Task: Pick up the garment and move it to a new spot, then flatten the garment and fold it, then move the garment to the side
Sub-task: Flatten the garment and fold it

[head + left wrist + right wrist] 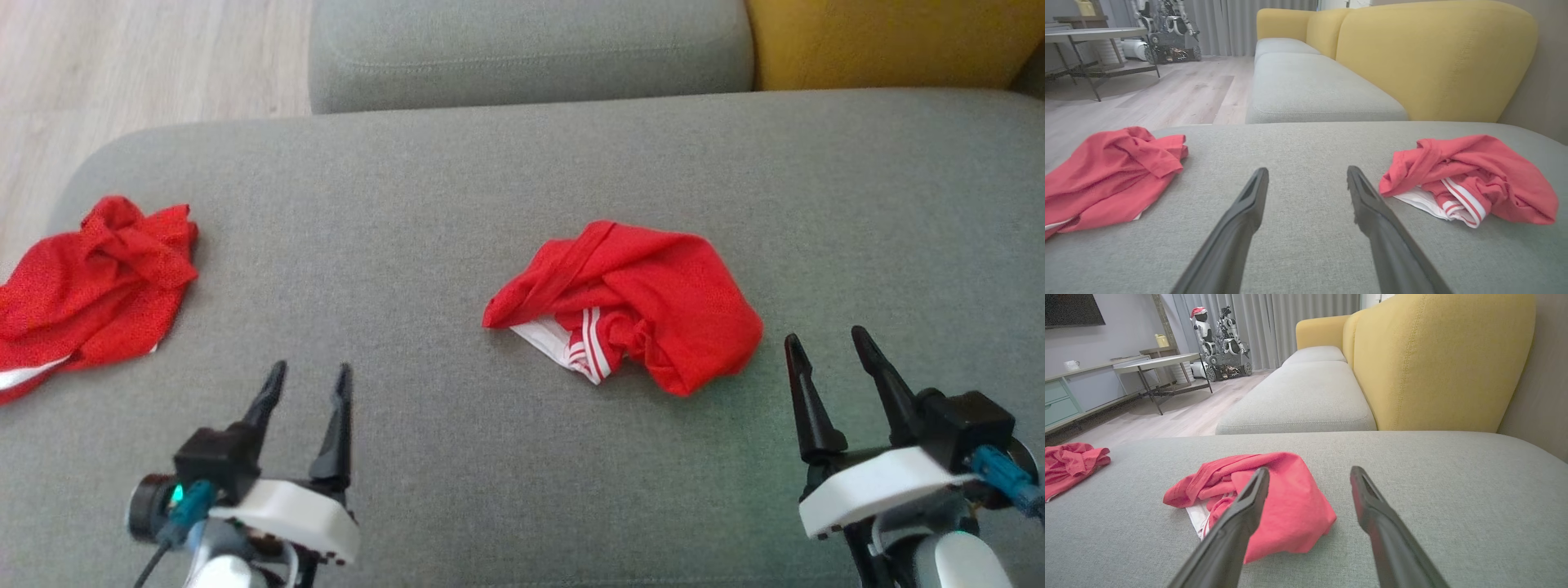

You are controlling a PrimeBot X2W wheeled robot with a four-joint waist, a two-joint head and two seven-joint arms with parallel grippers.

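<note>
A crumpled red garment (645, 306) with white striped trim lies in a heap on the grey sofa cushion (457, 204), a little right of the middle. In the left wrist view the garment (1470, 175) sits off to the right; in the right wrist view the garment (1274, 498) lies just beyond and left of the fingers. My left gripper (310, 384) hovers open near the front left, empty. Open and empty too, my right gripper (829, 347) stands just right of the heap, its fingertips close to the heap's edge.
A second crumpled red garment (90, 278) lies at the cushion's left edge, partly over it. Behind are another grey seat cushion (531, 49) and a yellow backrest (890, 41). Wooden floor (122, 65) lies to the far left, with a table (1159, 363) and parked robots (1220, 339) across the room.
</note>
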